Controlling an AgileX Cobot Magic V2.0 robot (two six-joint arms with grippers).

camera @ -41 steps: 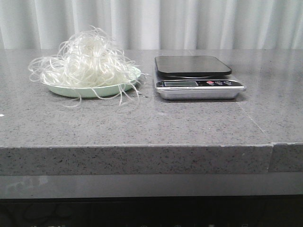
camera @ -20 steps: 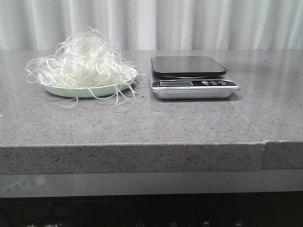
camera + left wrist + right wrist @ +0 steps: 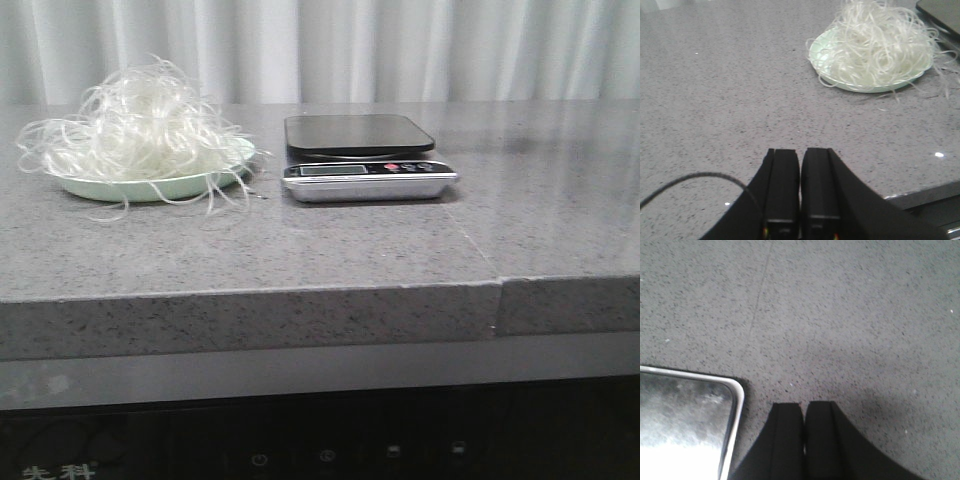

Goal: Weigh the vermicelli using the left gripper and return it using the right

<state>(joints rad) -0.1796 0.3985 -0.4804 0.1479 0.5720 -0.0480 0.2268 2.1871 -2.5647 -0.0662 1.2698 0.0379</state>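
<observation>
One vermicelli (image 3: pixel 135 130) heap, one plate (image 3: pixel 150 187), one scale (image 3: pixel 365 160)

Scale (image 3: pixel 687 422) wholly in view

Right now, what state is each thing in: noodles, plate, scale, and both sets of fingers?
vermicelli: heaped on the plate, strands trailing over the rim
plate: flat on the table, left of the scale
scale: platform bare, display unreadable
left gripper: fingers shut, holding nothing
right gripper: fingers shut, holding nothing
</observation>
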